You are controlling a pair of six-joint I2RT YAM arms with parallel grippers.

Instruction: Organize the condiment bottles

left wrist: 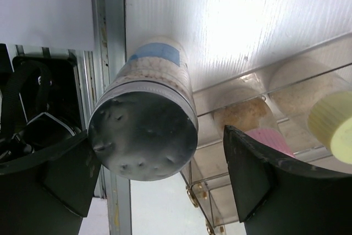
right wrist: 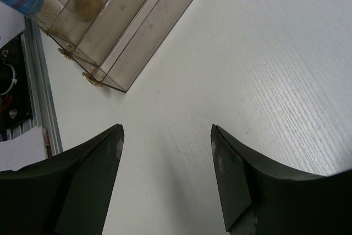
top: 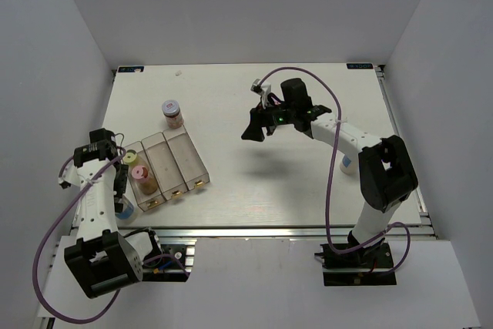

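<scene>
The white spice jar with a blue label and dented silver lid (left wrist: 143,133) stood between the fingers of your left gripper (left wrist: 159,137), at the table's edge beside the aluminium rail (left wrist: 110,26). Those jaws were spread wide. One finger sat close against the lid's rim and the other stood clear of it, so nothing was grasped.

Just beside that hand sat the clear three-compartment plastic tray (top: 189,159). A pink-lidded jar (left wrist: 267,136) and a yellow-lidded jar (left wrist: 333,122) stood in the compartment nearest the hand. Beyond the tray, a tan jar with a greyish lid (top: 172,113) stood alone.

Your right gripper (right wrist: 166,130) hung open and empty above the bare white table (top: 308,182), well apart from the tray. Plain grey walls (top: 231,5) enclosed the table.
</scene>
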